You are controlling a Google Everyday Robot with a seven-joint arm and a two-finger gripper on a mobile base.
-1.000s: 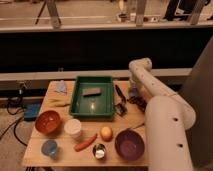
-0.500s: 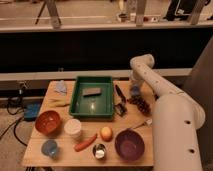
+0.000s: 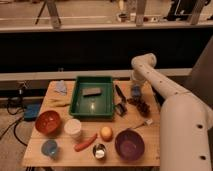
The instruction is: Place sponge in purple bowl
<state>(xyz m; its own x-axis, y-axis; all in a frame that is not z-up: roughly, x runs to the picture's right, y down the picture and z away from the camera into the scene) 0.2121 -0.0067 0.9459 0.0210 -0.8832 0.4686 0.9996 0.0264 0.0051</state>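
The purple bowl stands empty at the table's front right. A small blue block that looks like the sponge is just right of the green tray, near the table's back right. My gripper hangs straight down from the white arm and is right at the top of this blue block. It most likely grips the block. The bowl is well in front of the gripper, toward the near edge.
A grey flat object lies in the green tray. Black tools, dark grapes and a fork lie around the gripper. An orange, a carrot, a metal cup, a white cup, a red bowl and a blue cup fill the front.
The arm's large lower link has swung slightly to the right. The gripper has most likely lifted the blue block beside the tray. Nothing else on the table has moved.
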